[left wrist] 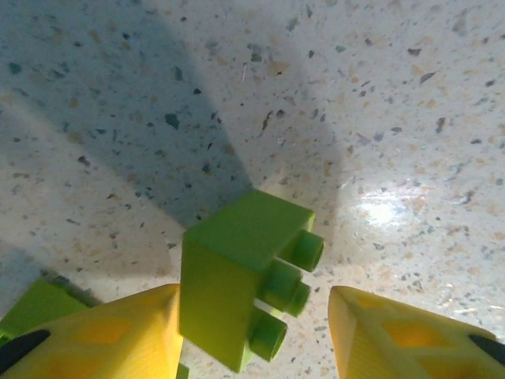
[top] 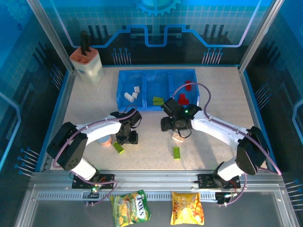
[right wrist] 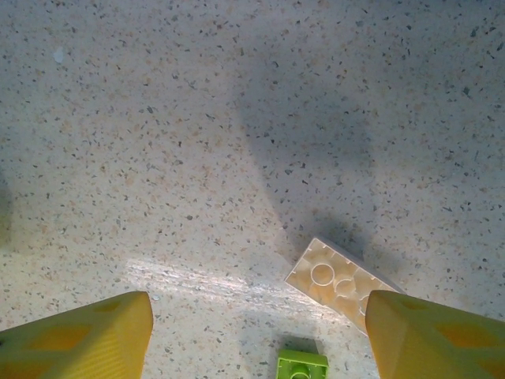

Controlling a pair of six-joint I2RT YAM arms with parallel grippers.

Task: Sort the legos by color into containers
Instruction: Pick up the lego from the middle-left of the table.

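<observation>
The blue three-compartment tray (top: 124, 78) stands at the back, with white legos (top: 131, 93) in its left bin, green ones (top: 157, 100) in the middle and red ones (top: 184, 92) on the right. My left gripper (left wrist: 252, 316) (top: 127, 138) is open, low over the table. A lime brick (left wrist: 237, 276) lies on its side between the fingers, close against the left one, studs facing the right one. Another lime brick (left wrist: 35, 308) (top: 118, 147) lies beside it. My right gripper (right wrist: 259, 316) (top: 173, 125) is open, and an upturned cream brick (right wrist: 343, 283) (top: 178, 137) lies by its right finger. A third lime brick (right wrist: 302, 365) (top: 176, 152) sits nearer the front.
A beige knife block (top: 87, 61) stands at the back left corner. A small pinkish can (top: 105, 141) is partly hidden behind the left arm. Two snack bags (top: 130, 207) lie on the rail in front of the arm bases.
</observation>
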